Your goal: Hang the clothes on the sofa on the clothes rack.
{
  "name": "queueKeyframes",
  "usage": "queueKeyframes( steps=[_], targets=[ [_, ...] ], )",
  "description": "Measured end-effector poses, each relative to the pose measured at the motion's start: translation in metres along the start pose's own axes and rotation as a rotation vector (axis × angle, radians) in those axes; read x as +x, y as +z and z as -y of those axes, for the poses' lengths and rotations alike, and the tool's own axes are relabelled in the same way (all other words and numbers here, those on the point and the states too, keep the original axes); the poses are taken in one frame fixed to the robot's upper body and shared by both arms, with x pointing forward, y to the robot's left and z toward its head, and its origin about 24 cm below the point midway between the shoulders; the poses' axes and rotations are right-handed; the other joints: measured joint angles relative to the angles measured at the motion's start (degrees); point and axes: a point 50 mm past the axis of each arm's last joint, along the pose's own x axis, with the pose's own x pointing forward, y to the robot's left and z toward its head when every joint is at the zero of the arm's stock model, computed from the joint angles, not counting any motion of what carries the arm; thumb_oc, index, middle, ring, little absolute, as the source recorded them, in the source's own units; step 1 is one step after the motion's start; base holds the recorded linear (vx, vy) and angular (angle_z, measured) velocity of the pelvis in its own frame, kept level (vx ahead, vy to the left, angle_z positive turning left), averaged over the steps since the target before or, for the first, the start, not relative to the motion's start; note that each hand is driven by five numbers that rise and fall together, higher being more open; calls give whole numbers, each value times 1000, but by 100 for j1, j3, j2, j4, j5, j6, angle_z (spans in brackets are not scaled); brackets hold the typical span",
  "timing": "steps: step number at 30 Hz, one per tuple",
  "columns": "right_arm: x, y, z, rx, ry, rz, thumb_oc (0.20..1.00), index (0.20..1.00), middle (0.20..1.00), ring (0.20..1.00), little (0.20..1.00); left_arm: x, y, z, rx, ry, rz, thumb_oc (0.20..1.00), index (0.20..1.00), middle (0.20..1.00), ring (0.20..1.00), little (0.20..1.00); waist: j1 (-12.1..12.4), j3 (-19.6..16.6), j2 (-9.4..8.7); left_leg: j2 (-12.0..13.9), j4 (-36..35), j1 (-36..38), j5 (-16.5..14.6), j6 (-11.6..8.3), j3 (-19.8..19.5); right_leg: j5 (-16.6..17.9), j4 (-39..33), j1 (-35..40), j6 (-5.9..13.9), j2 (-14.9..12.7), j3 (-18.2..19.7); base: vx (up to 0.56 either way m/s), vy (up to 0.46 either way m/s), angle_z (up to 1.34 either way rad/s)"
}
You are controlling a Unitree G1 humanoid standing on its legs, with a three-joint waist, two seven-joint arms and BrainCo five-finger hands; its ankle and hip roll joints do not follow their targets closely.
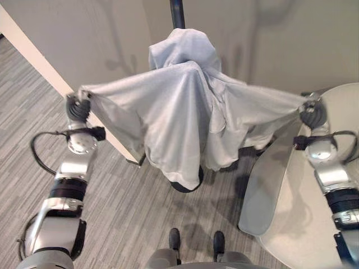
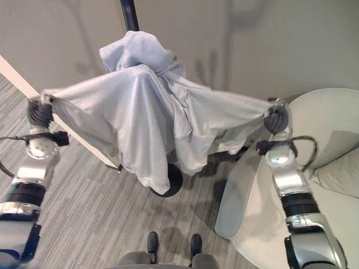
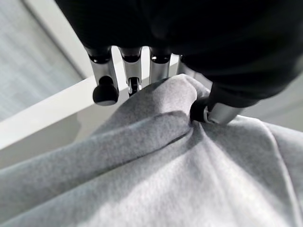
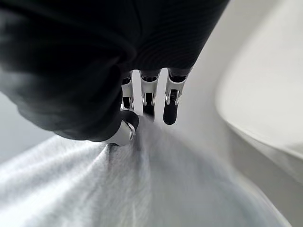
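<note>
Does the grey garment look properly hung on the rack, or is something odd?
It looks odd: the garment is draped on the rack's pole like a tent, while the left hand and right hand pinch its ends, stretched sideways.

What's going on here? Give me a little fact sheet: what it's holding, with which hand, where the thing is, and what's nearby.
item: grey garment
position: draped partway up the rack, spread out to both sides
left hand: pinching one end of the garment
right hand: pinching the other end
rack base: dark, round, on the carpet under the garment
nearby: pale sofa on the robot's right
</note>
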Motion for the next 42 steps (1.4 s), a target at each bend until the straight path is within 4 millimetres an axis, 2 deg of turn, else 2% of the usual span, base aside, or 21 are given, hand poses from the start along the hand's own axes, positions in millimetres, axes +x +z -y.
queueKeyframes(
  steps=[3,7,8,9,10,11,12,16,17,18,19,20,24,26,29,33,37,39,42],
  targets=[
    [-8,-7,-12,2,47,-24,200,200,200,200,200,-7,-4,6,-17,-22,-9,200,200,200,200,200,-1,2,5,5,0,32,0,0,-6,1,0,34,-1,3,-6,12,-2,0],
    [-7,-6,-11,-2,49,-18,200,200,200,200,200,-6,-3,3,-9,-17,-5,200,200,200,200,200,-3,2,9,27,-1,60,0,2,-10,17,-31,65,12,14,-7,13,2,1],
    [-7,-6,-12,-1,50,-19,338,338,338,338,338,-6,-4,4,-10,-17,-6,200,200,200,200,200,-3,3,13,32,-2,60,0,2,-11,22,-30,65,16,16,-6,76,20,2],
    [-27,-23,-27,52,72,-79,1000,1000,1000,1000,1000,-27,-17,14,-71,-42,-41,1000,1000,1000,1000,1000,-4,-8,36,28,-3,133,-12,17,-9,17,-30,133,20,11,-7,65,18,3],
    [-50,-43,-41,79,116,-160,1000,1000,1000,1000,1000,-49,-30,25,-106,-87,-78,1000,1000,1000,1000,1000,2,-25,68,1,-3,208,-22,31,-10,-1,-31,222,3,-2,-28,27,11,8],
    [-68,-59,-50,77,164,-226,1000,1000,1000,1000,1000,-62,-38,31,-122,-121,-110,1000,1000,1000,1000,1000,6,-34,102,-5,-2,209,-22,31,-21,-1,-30,232,0,-8,-52,4,1,9],
    [-77,-67,-55,60,203,-269,1000,1000,1000,1000,1000,-66,-43,33,-118,-135,-132,1000,1000,1000,1000,1000,8,-17,141,-7,-2,195,-21,32,-28,1,-29,219,0,-9,-71,0,0,5],
    [-56,-61,-31,-15,173,-214,1000,1000,1000,1000,1000,-47,-29,24,-98,-113,-81,1000,1000,1000,1000,1000,-21,-97,296,8,-4,185,-4,55,-23,37,-30,203,19,-5,-74,0,0,0],
    [-69,-73,-22,0,164,-243,1000,1000,1000,1000,1000,-63,-36,23,-127,-139,-94,1000,1000,1000,1000,1000,-16,-162,322,3,-3,207,-4,54,-13,39,-16,223,23,-10,-73,0,0,0],
    [-89,-89,-10,-8,168,-289,1000,1000,1000,1000,1000,-91,-50,16,-167,-146,-131,1000,1000,1000,1000,1000,-14,-217,338,-21,-2,291,-7,59,-6,30,-27,309,27,-29,-72,-25,-10,-5],
    [-103,-104,-3,-28,169,-354,1000,1000,1000,1000,1000,-104,-67,7,-151,-134,-199,1000,1000,1000,1000,1000,-25,-219,335,-20,-2,368,-8,60,-6,23,-18,378,24,-27,-66,-29,-9,-5],
    [-111,-113,2,-47,166,-391,1000,1000,1000,1000,1000,-108,-77,3,-125,-135,-242,1000,1000,1000,1000,1000,-16,-219,336,-9,-2,379,-8,60,-9,19,-1,391,18,-18,-72,-34,-6,-4],
    [-115,-117,2,-71,190,-410,1000,1000,1000,1000,1000,-112,-86,3,-107,-171,-279,1000,1000,1000,1000,1000,-62,-242,334,19,-13,359,-16,69,-5,24,-24,366,12,4,-70,-19,-1,-1],
    [-119,-119,1,-68,203,-420,1000,1000,1000,1000,1000,-114,-88,4,-105,-188,-285,1000,1000,1000,1000,1000,-84,-400,335,17,-41,256,-60,74,10,-14,-29,252,21,1,-16,-58,-2,-5],
    [-137,-128,-4,-27,209,-481,1000,1000,1000,1000,1000,-124,-97,1,-95,-211,-323,1000,1000,1000,1000,1000,-100,-503,336,9,-41,260,-59,76,19,-12,-29,253,19,-9,-11,-26,-5,-1],
    [-175,-146,-6,-9,281,-587,1000,1000,1000,1000,1000,-153,-119,-1,-103,-254,-436,1000,1000,1000,1000,1000,-166,-564,371,-5,-39,269,-45,117,29,11,-26,257,57,-23,-11,-10,-2,0],
    [-216,-168,12,-14,208,-741,1000,1000,1000,1000,1000,-209,-162,-17,-60,-280,-685,1000,1000,1000,1000,1000,-358,-577,436,-4,-37,287,-72,143,150,20,-26,229,27,-29,54,-13,9,-12],
    [-225,-176,19,-43,187,-794,1000,1000,1000,1000,1000,-219,-171,-15,-83,-287,-746,1000,1000,1000,1000,1000,-425,-580,419,-2,-36,303,-73,143,159,17,-1,245,31,-28,48,-4,2,-2],
    [-221,-175,20,-44,179,-781,1000,1000,1000,1000,1000,-213,-168,-11,-109,-288,-733,1000,1000,1000,1000,1000,-446,-587,429,0,-41,303,-84,144,161,-7,-28,237,79,-27,70,-43,0,-3]
  ],
)
